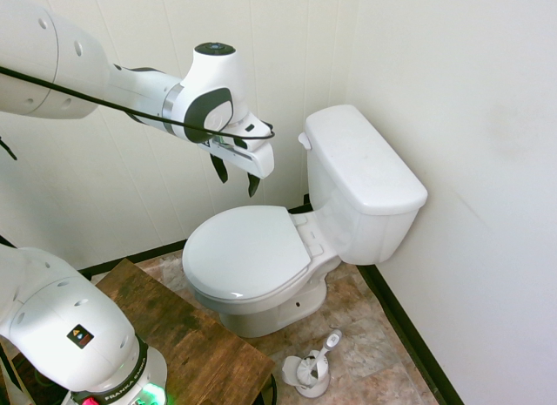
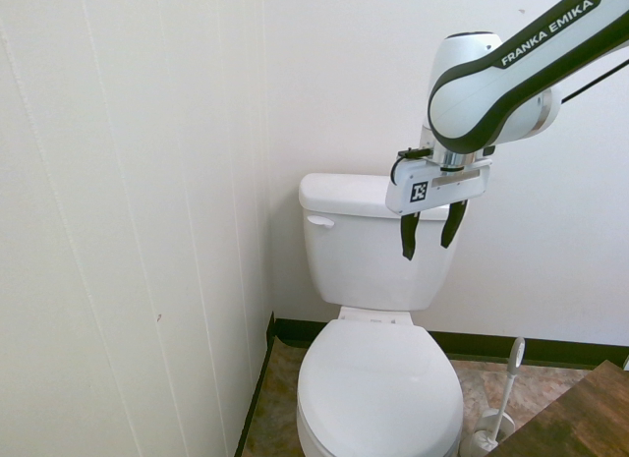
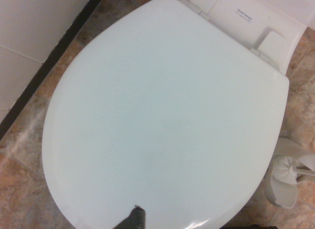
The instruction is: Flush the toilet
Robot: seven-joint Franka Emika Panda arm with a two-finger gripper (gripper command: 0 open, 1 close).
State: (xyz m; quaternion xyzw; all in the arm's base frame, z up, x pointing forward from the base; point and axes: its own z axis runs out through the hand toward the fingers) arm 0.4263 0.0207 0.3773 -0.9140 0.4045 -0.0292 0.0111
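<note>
Toilet [image 1: 287,239] takes up the corner here, glossy white, tank back against the wall and the bowl sticking out over the brown stone-look floor tiles [image 1: 370,331]. The tank lid [image 1: 361,157] is flat and sits on square, and the oval seat lid [image 1: 246,253] is down and closed. In the wrist view that seat lid [image 3: 162,115] fills nearly the whole picture, with the two hinge caps at one end.

Next down in size is the wooden stand under the robot's base, dark brown, its top raised above the floor beside the front of the bowl.

Then the gripper [image 1: 237,177]. It hangs in the air above the closed seat lid, in front of the tank, touching nothing. From the second exterior view the gripper [image 2: 428,237] sits level with the tank front, its two dark fingers pointing down with a clear gap between them and nothing held.

Toilet brush [image 1: 315,363] stands in its little white holder on the tiles near the base of the bowl, handle leaning.

Smallest thing is the flush lever [image 2: 320,221], a little white handle on the tank front near its upper corner, well apart from the fingers.
</note>
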